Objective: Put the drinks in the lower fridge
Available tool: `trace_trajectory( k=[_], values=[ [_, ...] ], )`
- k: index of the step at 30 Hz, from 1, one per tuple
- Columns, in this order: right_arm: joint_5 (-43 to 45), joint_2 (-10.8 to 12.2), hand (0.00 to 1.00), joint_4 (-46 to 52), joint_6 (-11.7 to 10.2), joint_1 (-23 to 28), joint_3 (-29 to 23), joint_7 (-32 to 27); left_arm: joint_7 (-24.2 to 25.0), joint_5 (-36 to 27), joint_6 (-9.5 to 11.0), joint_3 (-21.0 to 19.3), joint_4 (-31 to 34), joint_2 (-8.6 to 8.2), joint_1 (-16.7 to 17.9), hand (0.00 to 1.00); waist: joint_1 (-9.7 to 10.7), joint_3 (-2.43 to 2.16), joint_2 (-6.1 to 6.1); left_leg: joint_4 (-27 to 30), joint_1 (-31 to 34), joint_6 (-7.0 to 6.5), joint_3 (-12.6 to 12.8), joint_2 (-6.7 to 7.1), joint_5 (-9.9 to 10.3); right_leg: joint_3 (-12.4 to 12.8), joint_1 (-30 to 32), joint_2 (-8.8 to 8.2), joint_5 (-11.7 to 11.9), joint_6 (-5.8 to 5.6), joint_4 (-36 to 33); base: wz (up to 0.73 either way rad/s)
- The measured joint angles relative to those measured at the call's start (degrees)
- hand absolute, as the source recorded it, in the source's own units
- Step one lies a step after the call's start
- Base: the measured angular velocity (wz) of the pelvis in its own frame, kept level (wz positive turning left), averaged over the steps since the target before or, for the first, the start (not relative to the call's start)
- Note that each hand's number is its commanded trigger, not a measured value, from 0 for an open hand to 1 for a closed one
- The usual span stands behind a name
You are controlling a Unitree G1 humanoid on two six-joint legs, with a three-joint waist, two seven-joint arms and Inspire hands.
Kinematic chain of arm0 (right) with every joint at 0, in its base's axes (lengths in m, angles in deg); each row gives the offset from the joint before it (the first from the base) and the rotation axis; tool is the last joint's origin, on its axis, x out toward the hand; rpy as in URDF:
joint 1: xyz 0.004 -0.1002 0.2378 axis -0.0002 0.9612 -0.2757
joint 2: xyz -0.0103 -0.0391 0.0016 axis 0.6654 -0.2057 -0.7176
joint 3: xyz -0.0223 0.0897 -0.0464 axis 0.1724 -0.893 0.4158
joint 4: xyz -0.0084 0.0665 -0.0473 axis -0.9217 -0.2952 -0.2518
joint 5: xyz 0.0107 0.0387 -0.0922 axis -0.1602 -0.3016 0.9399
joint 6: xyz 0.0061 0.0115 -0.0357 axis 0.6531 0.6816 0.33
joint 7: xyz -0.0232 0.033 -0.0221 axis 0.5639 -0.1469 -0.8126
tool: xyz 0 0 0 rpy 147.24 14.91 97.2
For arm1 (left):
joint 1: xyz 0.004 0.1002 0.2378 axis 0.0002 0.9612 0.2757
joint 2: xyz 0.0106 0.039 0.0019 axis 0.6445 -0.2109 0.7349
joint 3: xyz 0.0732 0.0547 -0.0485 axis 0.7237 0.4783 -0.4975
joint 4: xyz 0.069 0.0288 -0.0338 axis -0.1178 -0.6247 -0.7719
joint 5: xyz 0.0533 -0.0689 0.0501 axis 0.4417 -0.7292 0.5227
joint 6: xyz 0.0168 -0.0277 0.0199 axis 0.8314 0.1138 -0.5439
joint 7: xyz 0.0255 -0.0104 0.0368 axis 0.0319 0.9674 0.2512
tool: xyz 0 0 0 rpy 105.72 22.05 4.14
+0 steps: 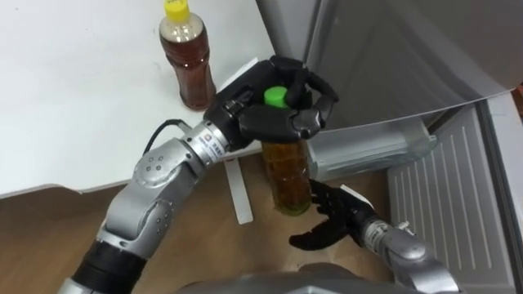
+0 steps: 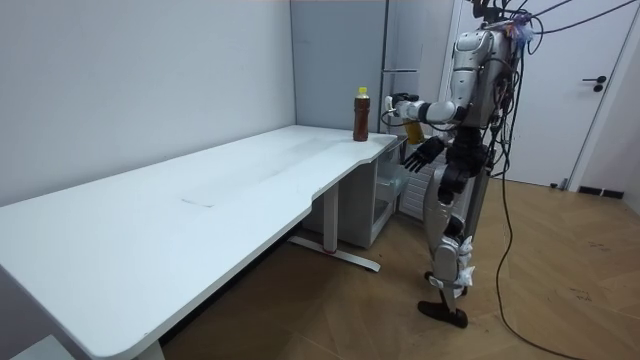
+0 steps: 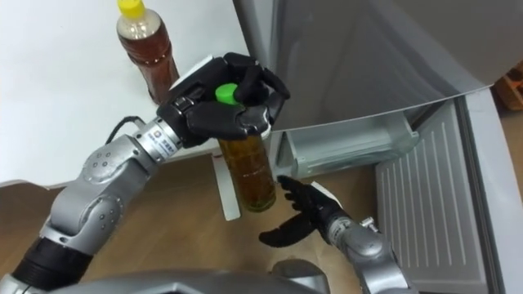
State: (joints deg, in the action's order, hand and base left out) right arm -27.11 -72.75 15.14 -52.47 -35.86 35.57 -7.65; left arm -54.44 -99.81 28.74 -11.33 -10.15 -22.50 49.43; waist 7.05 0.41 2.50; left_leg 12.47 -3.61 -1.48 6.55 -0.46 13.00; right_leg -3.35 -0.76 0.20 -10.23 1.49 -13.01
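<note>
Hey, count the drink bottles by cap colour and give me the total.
Yellow-capped bottle: 1, standing on the white table
Green-capped bottle: 1, gripped from the side by the left hand
Total: 2 bottles

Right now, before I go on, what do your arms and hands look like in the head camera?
The left arm and right arm are silver-grey metal with rounded joint housings; the left turns black near the shoulder. Both the left hand and right hand are black. A thin black cable loops by the left wrist, which carries a small white printed label.
</note>
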Motion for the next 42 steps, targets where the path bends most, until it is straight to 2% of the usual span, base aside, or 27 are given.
trace_trajectory(
  k=[6, 9, 13, 15, 19, 21, 23, 29, 35, 38, 42],
  values=[
    [-2.77, -0.16, 0.0, 0.04, -1.93, 0.24, 0.08, 4.18, -1.05, 1.62, 3.22, -1.57, 0.06, 0.02, -0.25, 1.0, 0.13, 0.04, 0.17, 0.94, 0.2, -0.1, -0.08, 0.04, 0.06, -0.03, -0.34, -0.06, 0.35, -0.15, 0.08, 0.02],
    [-2.84, -1.22, 0.0, 0.04, -2.82, 0.56, 0.13, 6.85, -1.59, 1.62, 5.27, -2.5, 0.07, 0.02, -0.44, 1.0, -0.63, 0.2, -0.02, 0.79, 0.12, -0.17, -0.09, -0.1, 0.11, -0.01, -0.28, -0.07, 0.69, -0.1, 0.19, -0.03],
    [-2.85, -2.32, 0.0, 0.02, -2.99, 0.75, 0.21, 8.93, -3.56, 1.78, 6.59, -2.53, 0.07, 0.04, -1.09, 1.0, -1.38, 0.43, -0.13, 0.44, -0.02, -0.33, -0.18, -0.27, 0.3, -0.2, -0.19, 0.08, 0.93, -0.1, 0.13, 0.0],
    [-2.85, -2.47, 0.0, 0.0, -2.99, 1.2, 0.3, 10.57, -4.05, 3.72, 7.33, -2.54, 0.07, 0.08, -1.45, 1.0, -2.41, 0.54, -0.18, 0.34, 0.11, -0.36, -0.16, -0.29, 0.32, -0.61, 0.03, 0.03, 1.03, -0.07, 0.01, -0.02],
    [-3.53, -2.54, 0.0, -0.01, -2.97, 2.01, 0.61, 13.55, -4.6, 6.39, 7.46, -2.52, 0.11, 0.69, -1.46, 1.0, -2.75, 0.62, 0.04, 0.38, 0.25, -0.36, -0.14, -0.22, 0.31, -0.81, 0.01, 0.0, 1.03, -0.07, 0.15, 0.03],
    [-6.05, -2.7, 0.0, 0.08, -2.97, 2.08, 0.84, 15.29, -4.89, 6.57, 7.49, -2.49, 0.14, 2.21, -1.46, 1.0, -2.88, 0.56, 0.31, 0.41, 0.4, -0.36, -0.13, -0.21, 0.31, -0.75, 0.08, 0.14, 1.03, -0.07, 0.34, 0.0],
    [-8.24, -3.06, 0.0, 0.1, -2.97, 2.05, 0.87, 16.68, -4.9, 6.55, 7.49, -2.48, 0.13, 2.64, -1.47, 1.0, -2.82, 0.53, 0.59, 0.46, 0.32, -0.37, -0.23, -0.19, 0.32, -0.71, 0.03, 0.18, 1.03, -0.08, 0.41, 0.0],
    [-13.76, -3.99, 0.0, 0.67, -3.12, 1.58, 0.94, 18.67, -4.82, 6.44, 7.95, -1.92, 0.13, 2.76, -1.46, 1.0, -2.94, 0.77, 1.67, 0.45, -0.09, -0.37, -0.25, -0.17, 0.32, -0.58, -0.26, 0.05, 1.04, -0.1, 0.4, 0.0],
    [-13.88, -4.05, 0.0, 2.37, -3.04, 1.56, 0.88, 18.92, -3.75, 6.44, 7.95, 2.24, 0.09, 2.8, -1.45, 1.0, -2.63, 1.08, 0.69, 0.3, -0.02, -0.6, -0.32, -0.16, 0.5, -0.63, -0.22, 0.26, 1.15, -0.25, 0.35, 0.0],
    [-13.96, -4.05, 0.0, 2.46, -2.96, 1.57, 0.88, 19.46, -2.69, 6.39, 7.94, 4.03, 0.09, 2.89, -1.21, 1.0, -2.58, 0.76, -0.03, 0.28, -0.04, -0.61, -0.36, -0.16, 0.52, -0.58, -0.18, 0.06, 1.15, -0.25, 0.35, 0.0],
    [-13.98, -4.07, 0.0, 2.47, -2.96, 1.54, 0.8, 19.52, -1.83, 6.38, 7.94, 5.04, 0.09, 2.92, -1.13, 1.0, -2.51, 0.7, -0.09, 0.32, -0.11, -0.6, -0.29, -0.2, 0.52, -0.47, -0.18, 0.0, 1.14, -0.25, 0.35, 0.0]
  ],
)
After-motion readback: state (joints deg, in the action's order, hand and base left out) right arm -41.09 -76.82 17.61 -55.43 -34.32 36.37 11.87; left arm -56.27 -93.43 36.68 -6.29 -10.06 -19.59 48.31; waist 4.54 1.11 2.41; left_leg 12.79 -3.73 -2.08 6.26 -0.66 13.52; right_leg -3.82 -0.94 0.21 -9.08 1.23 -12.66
